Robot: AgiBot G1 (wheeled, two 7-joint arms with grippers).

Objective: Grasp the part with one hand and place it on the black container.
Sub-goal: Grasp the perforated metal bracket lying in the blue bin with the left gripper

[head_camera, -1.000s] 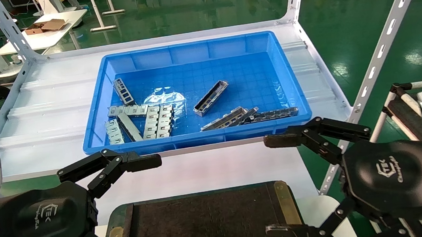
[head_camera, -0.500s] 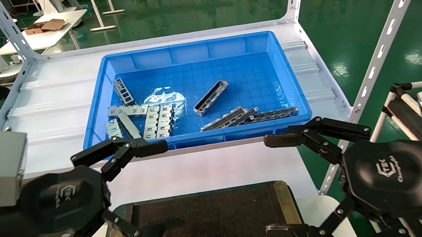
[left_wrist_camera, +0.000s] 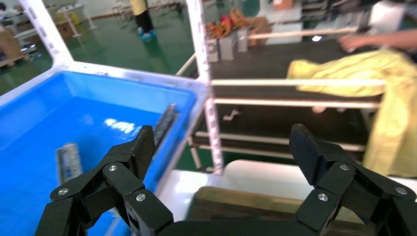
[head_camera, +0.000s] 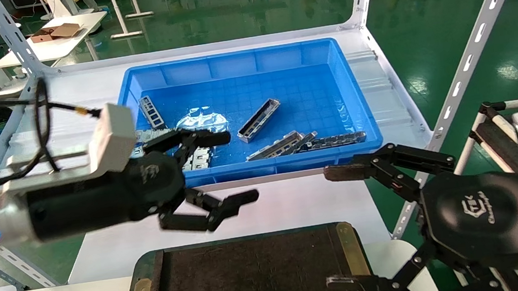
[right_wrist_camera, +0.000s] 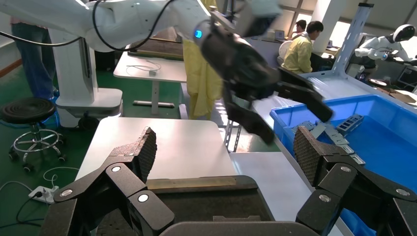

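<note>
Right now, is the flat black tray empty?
Empty as far as shown: the wide dark brown-black tray has a bare matte face; its near part is out of view.

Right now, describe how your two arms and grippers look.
Both grippers are matte black, with linkage fingers joined by silver rivets and a white logo on a rounded black palm housing. The left gripper sits on a black and silver wrist with a glowing blue ring, a white camera box and a black cable. The right gripper carries a white camera box too.

one blue bin [head_camera: 361, 104], one black container [head_camera: 255, 282], two claws [head_camera: 237, 166]
</note>
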